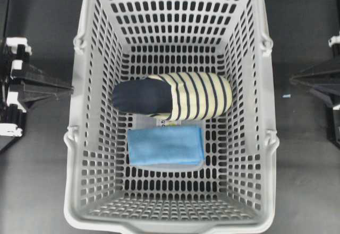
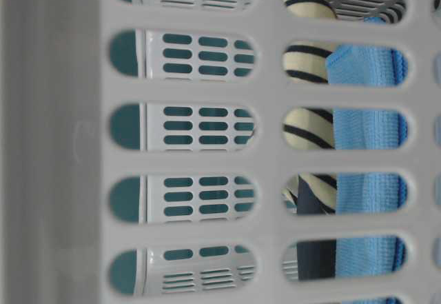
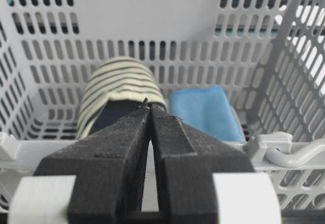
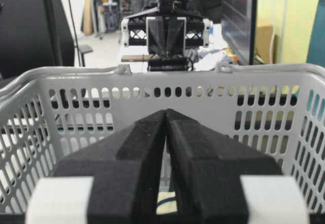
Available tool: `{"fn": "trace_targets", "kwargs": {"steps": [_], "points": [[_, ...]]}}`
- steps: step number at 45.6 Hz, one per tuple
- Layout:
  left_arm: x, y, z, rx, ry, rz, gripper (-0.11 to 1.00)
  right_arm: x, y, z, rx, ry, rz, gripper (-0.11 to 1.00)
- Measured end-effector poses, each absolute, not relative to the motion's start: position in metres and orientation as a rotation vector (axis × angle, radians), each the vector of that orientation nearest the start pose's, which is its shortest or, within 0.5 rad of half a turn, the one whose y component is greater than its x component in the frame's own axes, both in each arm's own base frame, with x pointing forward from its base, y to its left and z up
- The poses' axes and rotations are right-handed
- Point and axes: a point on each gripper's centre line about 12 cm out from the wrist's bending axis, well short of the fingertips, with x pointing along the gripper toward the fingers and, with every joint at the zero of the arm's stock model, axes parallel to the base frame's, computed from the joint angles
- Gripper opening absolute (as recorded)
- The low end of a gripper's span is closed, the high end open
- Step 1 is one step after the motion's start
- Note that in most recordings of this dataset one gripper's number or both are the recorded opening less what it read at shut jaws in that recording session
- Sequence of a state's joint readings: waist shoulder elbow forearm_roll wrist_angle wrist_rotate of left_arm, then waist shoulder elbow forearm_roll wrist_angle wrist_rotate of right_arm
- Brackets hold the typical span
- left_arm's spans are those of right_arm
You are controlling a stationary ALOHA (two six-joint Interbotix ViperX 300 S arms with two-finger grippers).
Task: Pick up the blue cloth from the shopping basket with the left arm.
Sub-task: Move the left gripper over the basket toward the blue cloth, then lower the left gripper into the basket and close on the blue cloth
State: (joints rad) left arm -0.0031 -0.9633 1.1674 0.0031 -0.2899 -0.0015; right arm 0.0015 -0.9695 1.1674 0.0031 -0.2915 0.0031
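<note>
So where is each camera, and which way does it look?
Overhead: straight down into the light-grey slotted plastic basket; arm ends at both edges.
Table-level: pressed against the basket wall, peeking through slots; no robot.
Left wrist: behind the shut left fingers, facing into the basket.
Right wrist: behind the shut right fingers, facing the opposite arm.
Overhead and left wrist share the light-blue folded cloth and the striped fabric roll.

A navy-and-cream striped fabric roll (image 1: 172,96) lies over white paper (image 1: 144,120).

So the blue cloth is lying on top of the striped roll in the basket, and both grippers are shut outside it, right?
Not quite. In the overhead view the blue cloth lies flat beside the striped roll, on the basket floor. The left gripper and right gripper are indeed shut outside it.
</note>
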Motion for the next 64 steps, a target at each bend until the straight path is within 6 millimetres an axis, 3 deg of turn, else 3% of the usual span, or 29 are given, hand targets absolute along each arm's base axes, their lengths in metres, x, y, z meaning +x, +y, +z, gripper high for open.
{"fn": "trace_targets", "kwargs": {"steps": [3, 11, 17, 32, 34, 43, 47, 51, 59, 64], "points": [[0.200, -0.001, 0.299, 0.003, -0.077, -0.008, 0.01, 0.198, 0.000, 0.298, 0.008, -0.092, 0.001, 0.01], [0.205, -0.003, 0.343, 0.010, -0.043, -0.016, 0.00, 0.200, 0.000, 0.294, 0.057, -0.014, 0.001, 0.01], [0.211, -0.005, 0.364, 0.013, 0.037, -0.021, 0.00, 0.201, 0.000, 0.292, 0.090, 0.069, -0.001, 0.01], [0.251, -0.013, 0.399, 0.021, 0.343, -0.041, 0.00, 0.201, 0.001, 0.292, 0.104, 0.152, -0.004, 0.03], [0.257, -0.015, 0.398, 0.023, 0.383, -0.046, 0.00, 0.201, 0.001, 0.293, 0.102, 0.150, -0.004, 0.11], [0.290, -0.020, 0.387, 0.028, 0.554, -0.053, 0.00, 0.202, 0.001, 0.294, 0.108, 0.141, -0.003, 0.67], [0.311, -0.023, 0.380, 0.014, 0.627, -0.047, 0.02, 0.202, 0.001, 0.294, 0.108, 0.141, -0.003, 0.79], [0.330, -0.025, 0.376, 0.004, 0.676, -0.043, 0.18, 0.202, 0.001, 0.294, 0.108, 0.141, -0.003, 0.75], [0.365, -0.040, 0.366, 0.018, 0.769, -0.068, 0.71, 0.202, 0.000, 0.294, 0.109, 0.141, -0.009, 0.74], [0.387, -0.056, 0.358, 0.030, 0.818, -0.096, 0.89, 0.202, -0.001, 0.294, 0.109, 0.141, -0.013, 0.74]]}}
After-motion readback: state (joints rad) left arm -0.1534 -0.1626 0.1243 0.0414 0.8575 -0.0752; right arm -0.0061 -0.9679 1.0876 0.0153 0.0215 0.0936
